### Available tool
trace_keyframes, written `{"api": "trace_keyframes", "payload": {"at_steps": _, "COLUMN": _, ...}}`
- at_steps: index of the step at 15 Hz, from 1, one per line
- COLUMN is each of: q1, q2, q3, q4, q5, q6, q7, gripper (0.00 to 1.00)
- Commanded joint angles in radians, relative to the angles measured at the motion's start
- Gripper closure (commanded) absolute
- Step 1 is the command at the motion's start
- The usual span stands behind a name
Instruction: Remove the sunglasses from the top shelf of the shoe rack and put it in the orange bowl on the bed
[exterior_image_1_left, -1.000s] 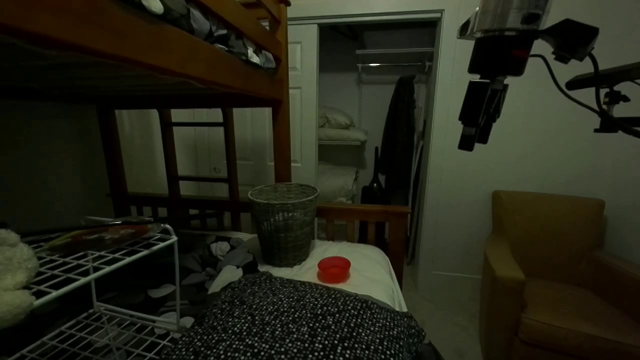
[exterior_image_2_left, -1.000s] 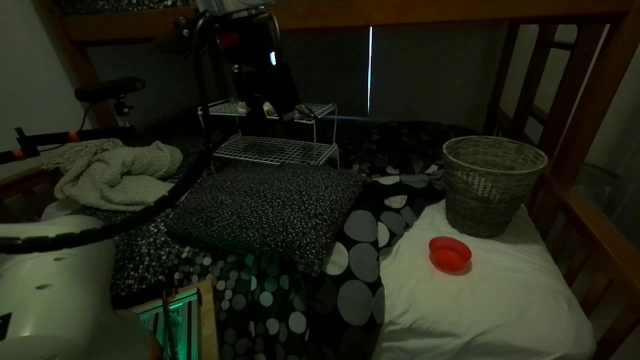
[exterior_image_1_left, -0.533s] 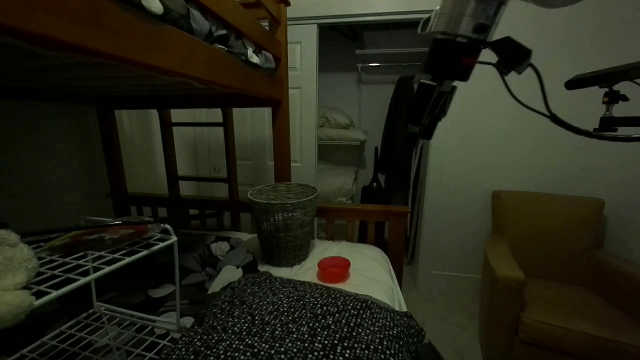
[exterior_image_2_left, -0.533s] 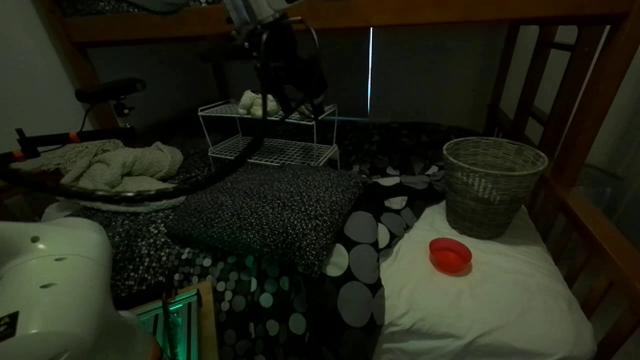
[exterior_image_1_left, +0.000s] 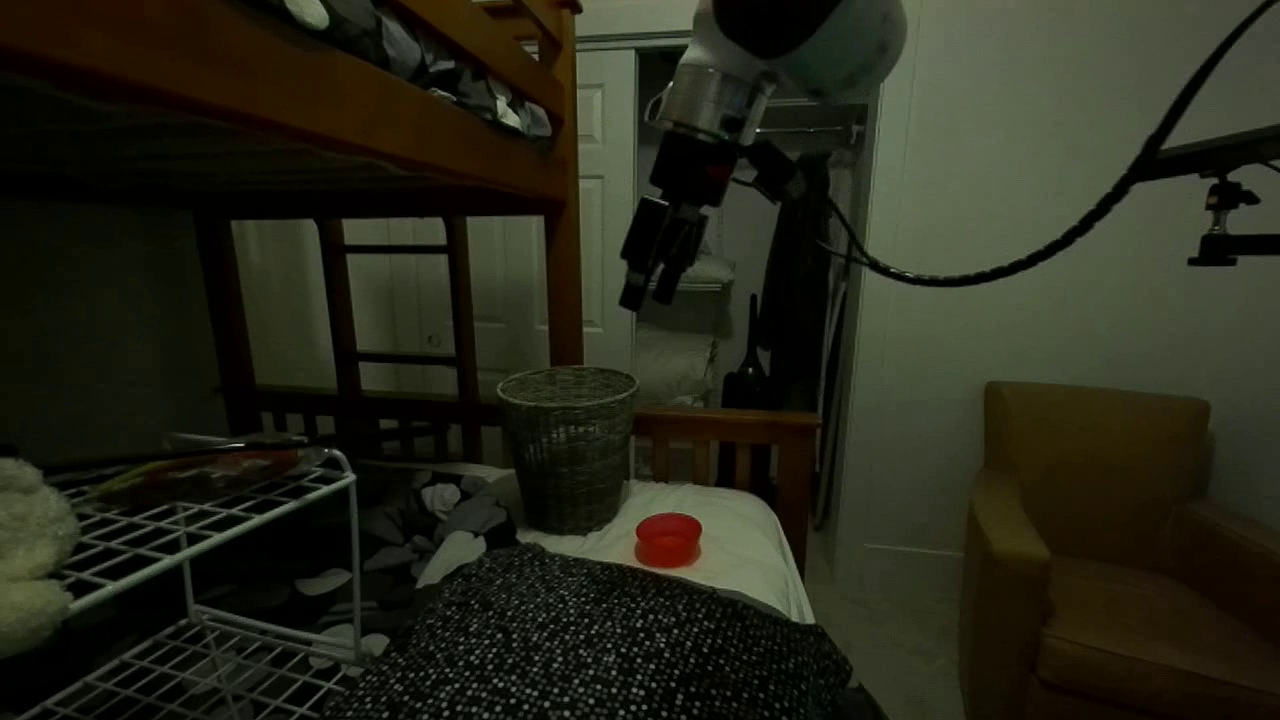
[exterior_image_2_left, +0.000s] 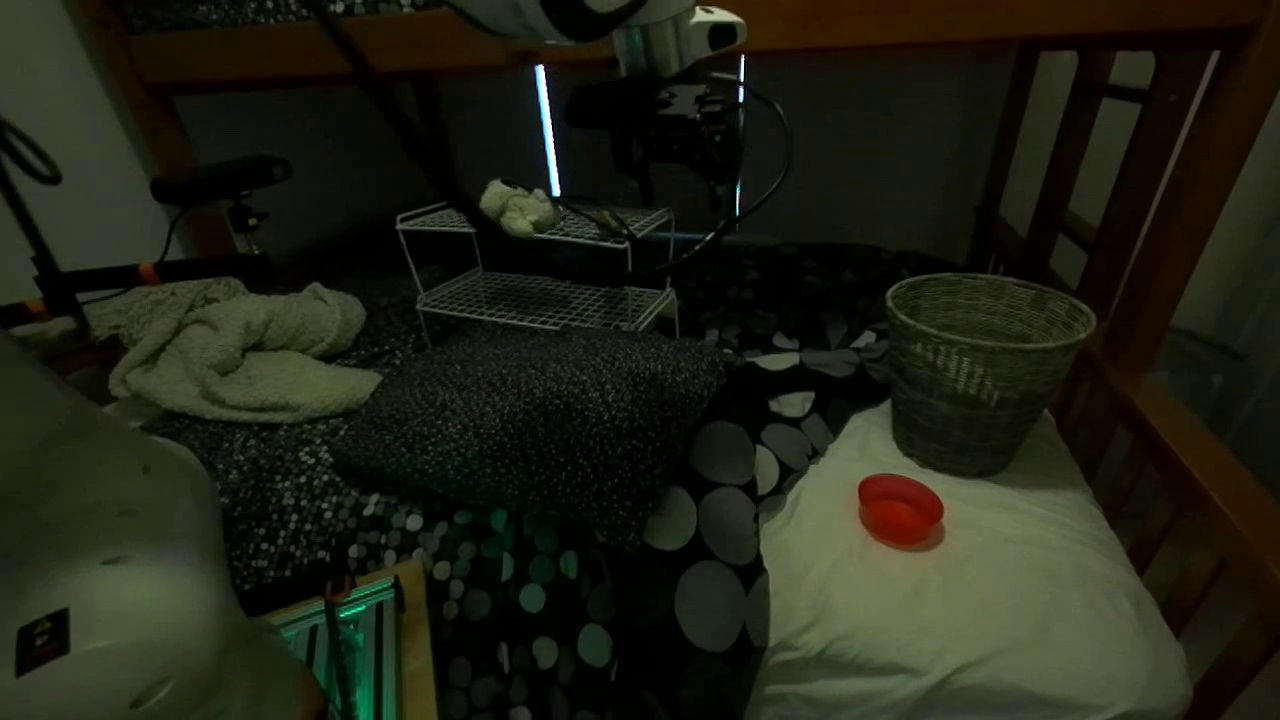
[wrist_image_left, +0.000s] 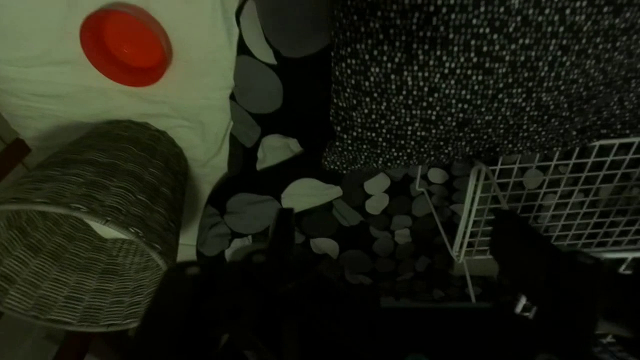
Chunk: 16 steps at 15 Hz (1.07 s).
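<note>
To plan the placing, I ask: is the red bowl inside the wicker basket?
No, the red bowl stands on white bedding, beside the wicker basket.

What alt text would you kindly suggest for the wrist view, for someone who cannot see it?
A dark, open gripper shows along the bottom, over spotted bedding. A red-orange bowl sits on white cloth at upper left, a wicker basket at lower left. Speckled fabric fills the upper right; part of a white wire rack shows at middle right.

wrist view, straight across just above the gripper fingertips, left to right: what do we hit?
Wicker basket → narrow strip of white fabric → dark dotted bedding → white shoe rack.
</note>
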Motion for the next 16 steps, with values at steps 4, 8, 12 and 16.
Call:
{"api": "trace_keyframes", "payload": {"at_steps": 4, "q1": -0.017, "q2": 0.075, "q3": 0.019, "q4": 0.083, "q5": 0.007, "q6": -0.024, "q7": -0.001, "gripper": 0.00}}
{"api": "trace_keyframes", "payload": {"at_steps": 8, "q1": 0.040, "q2": 0.143, "q3": 0.103, "q4": 0.133, "q5": 0.038, "q6": 0.033, "q7": 0.085, "gripper": 0.00}}
{"api": "trace_keyframes", "payload": {"at_steps": 12, "q1": 0.108, "q2": 0.199, "q3": 0.220, "q4": 0.199, "q5": 0.051, "q6": 0.087, "q7": 0.202, "gripper": 0.00}}
{"api": "trace_keyframes", "payload": {"at_steps": 16, "q1": 0.137, "q2": 0.238, "q3": 0.265, "q4": 0.187, "q5": -0.011, "q6": 0.203, "q7": 0.378, "gripper": 0.00}}
